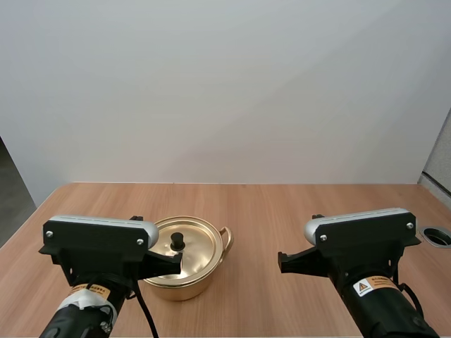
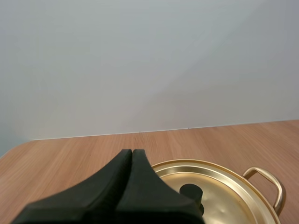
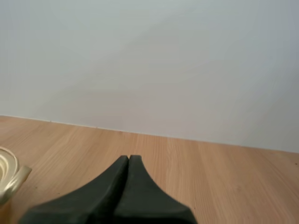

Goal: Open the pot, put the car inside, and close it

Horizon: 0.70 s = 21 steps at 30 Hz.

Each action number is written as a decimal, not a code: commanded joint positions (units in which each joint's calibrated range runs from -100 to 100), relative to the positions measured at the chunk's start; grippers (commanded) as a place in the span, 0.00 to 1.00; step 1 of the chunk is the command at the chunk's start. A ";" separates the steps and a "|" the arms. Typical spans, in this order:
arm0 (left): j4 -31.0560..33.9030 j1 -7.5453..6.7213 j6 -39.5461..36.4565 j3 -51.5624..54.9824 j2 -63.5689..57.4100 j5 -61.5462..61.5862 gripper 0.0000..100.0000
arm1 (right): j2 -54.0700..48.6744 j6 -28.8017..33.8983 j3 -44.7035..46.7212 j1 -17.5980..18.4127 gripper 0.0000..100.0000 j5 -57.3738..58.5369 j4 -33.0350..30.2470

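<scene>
A gold pot [image 1: 184, 278] stands on the wooden table, its lid [image 1: 189, 248] on with a black knob [image 1: 177, 241] in the middle. My left gripper [image 1: 176, 263] hangs over the pot's near left side, fingers together as one dark wedge [image 2: 132, 154], the lid's knob [image 2: 191, 192] just beyond it. My right gripper [image 1: 283, 262] hovers over bare table to the right of the pot, also shut [image 3: 129, 159], with a pot handle [image 3: 18, 179] off to its side.
A round grey grommet hole [image 1: 438, 236] sits in the table at the far right. Bare wooden table [image 1: 282, 211] stretches behind and between the arms. A plain white wall stands at the back.
</scene>
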 commanded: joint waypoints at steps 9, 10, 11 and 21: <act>0.01 -0.01 -0.04 0.00 0.00 0.08 0.01 | 0.00 27.95 0.00 0.01 0.00 9.61 -22.10; 0.01 -0.01 -0.04 0.00 0.00 0.08 0.01 | 0.00 27.30 0.00 0.01 0.00 9.61 -21.97; 0.01 -0.01 -0.04 0.00 0.00 0.08 0.01 | 0.00 26.31 0.00 0.01 0.00 9.61 -21.66; 0.01 -0.01 -0.04 0.00 0.00 0.08 0.01 | 0.00 21.29 0.00 0.01 0.00 9.61 -17.64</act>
